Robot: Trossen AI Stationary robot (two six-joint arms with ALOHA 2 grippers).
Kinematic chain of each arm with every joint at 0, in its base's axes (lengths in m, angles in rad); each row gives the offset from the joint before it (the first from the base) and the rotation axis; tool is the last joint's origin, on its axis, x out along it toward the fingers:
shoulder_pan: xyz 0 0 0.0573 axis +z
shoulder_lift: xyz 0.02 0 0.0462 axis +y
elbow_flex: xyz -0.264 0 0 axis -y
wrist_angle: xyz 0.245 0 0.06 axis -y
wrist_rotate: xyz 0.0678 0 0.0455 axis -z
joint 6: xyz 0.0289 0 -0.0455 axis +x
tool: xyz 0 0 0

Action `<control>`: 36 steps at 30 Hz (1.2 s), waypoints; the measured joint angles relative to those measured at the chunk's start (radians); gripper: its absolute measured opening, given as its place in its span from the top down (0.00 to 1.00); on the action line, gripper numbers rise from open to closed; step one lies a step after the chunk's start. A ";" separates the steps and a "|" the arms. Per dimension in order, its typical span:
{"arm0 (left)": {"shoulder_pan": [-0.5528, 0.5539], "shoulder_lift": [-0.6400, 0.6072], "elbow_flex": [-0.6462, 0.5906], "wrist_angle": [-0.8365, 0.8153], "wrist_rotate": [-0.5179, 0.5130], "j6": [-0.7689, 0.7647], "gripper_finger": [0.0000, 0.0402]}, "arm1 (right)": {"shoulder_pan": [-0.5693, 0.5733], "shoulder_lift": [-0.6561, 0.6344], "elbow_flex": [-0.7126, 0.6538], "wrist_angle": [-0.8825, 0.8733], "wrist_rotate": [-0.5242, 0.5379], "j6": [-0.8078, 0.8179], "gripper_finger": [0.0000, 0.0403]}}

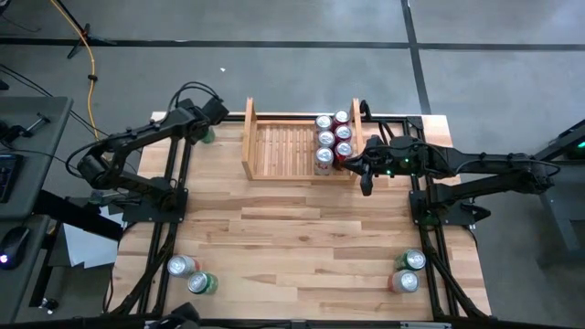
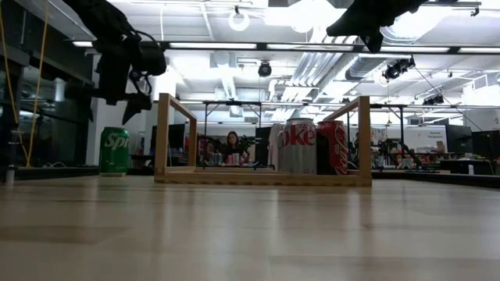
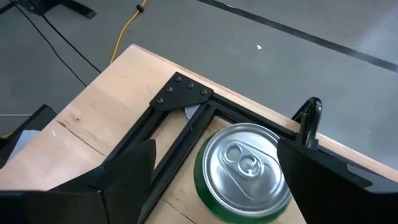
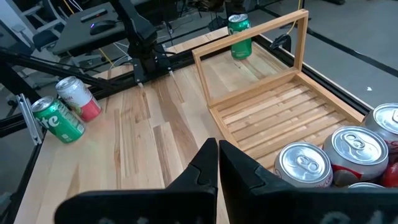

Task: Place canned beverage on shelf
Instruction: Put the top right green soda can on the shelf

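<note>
A green canned beverage (image 3: 245, 168) stands upright on its base at the table's far left corner (image 1: 208, 135), left of the shelf (image 1: 297, 146). My left gripper (image 3: 217, 171) hovers open just above it, one finger to each side of its silver top, touching nothing; the low view shows the gripper (image 2: 129, 97) clear above the can (image 2: 114, 151). The pale wooden shelf holds several red and silver cans (image 1: 331, 139) upright at its right end. My right gripper (image 1: 366, 174) waits shut beside the shelf's right board, above the table.
Two cans stand upright near the table's front left (image 1: 190, 274) and two more at the front right (image 1: 407, 271). Black frame rails (image 3: 180, 124) run along the far left corner beside the green can. The shelf's left part (image 4: 280, 115) is bare slats.
</note>
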 joint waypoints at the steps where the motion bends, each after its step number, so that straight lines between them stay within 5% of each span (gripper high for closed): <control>1: 0.004 0.000 0.000 0.001 0.001 0.000 0.19 | 0.000 0.000 0.000 0.000 0.000 0.000 1.00; 36: 0.052 0.018 0.000 0.033 0.041 0.044 0.19 | 0.000 0.000 0.000 0.000 0.001 0.004 1.00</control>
